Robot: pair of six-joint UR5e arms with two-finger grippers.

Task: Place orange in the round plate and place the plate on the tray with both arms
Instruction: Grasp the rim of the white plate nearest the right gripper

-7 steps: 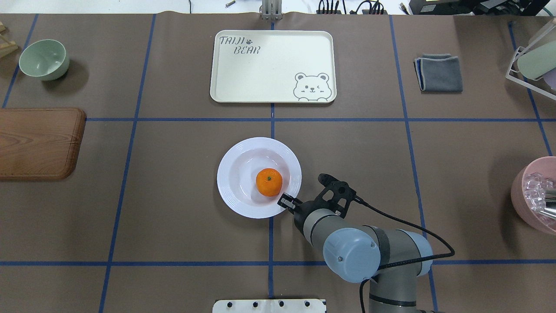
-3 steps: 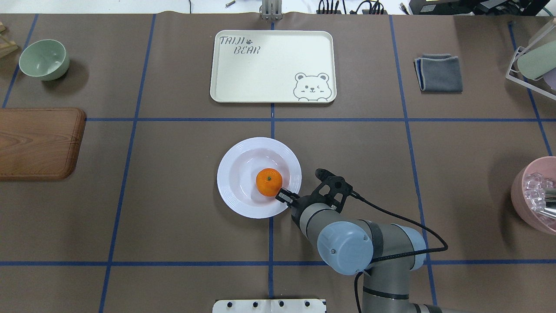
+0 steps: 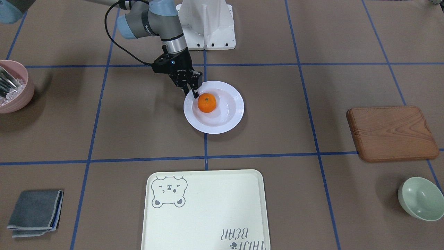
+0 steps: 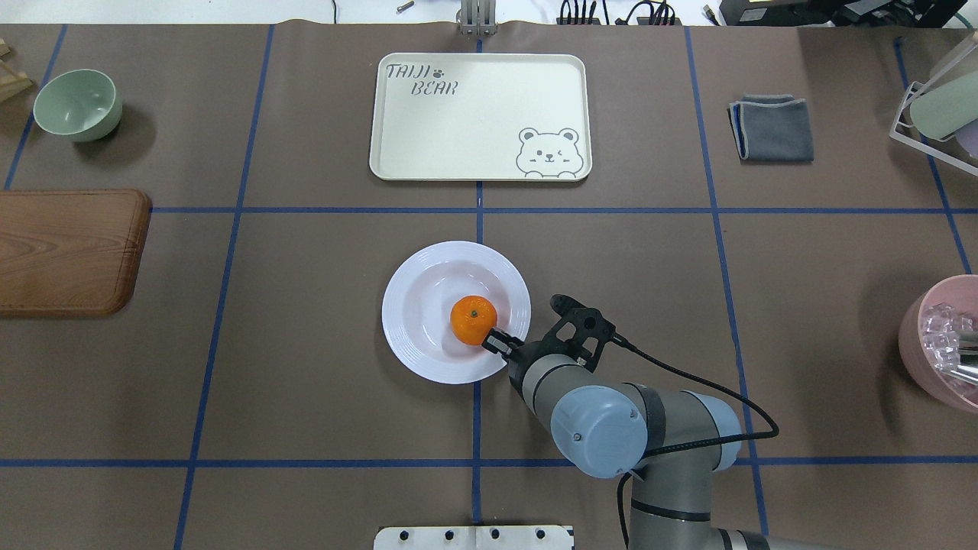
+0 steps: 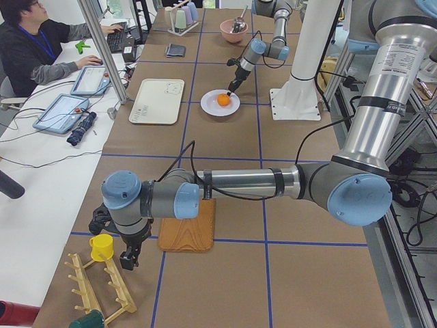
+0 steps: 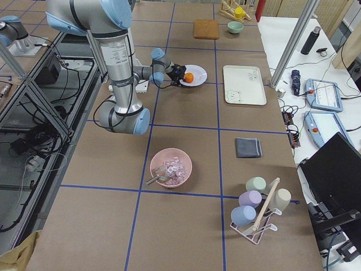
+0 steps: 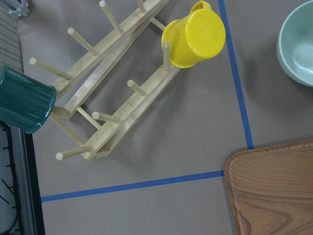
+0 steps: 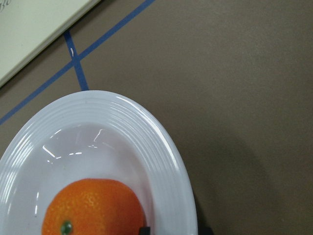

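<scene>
You see the orange (image 4: 473,320) lying in the well of the round plate (image 4: 405,336), at the middle of the bench (image 4: 306,305), apart from the tray (image 4: 474,122) by its far edge. The right gripper (image 4: 500,341) sets a finger either side of the plate's rim beside the orange; whether it clamps, you cannot tell. The left gripper (image 5: 128,258) hangs over the bench's left end, empty; whether it is open or closed is likewise unclear.

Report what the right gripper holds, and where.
The right gripper has its jaws astride the rim of the round plate, beside the orange; whether they grip it cannot be told.
</scene>
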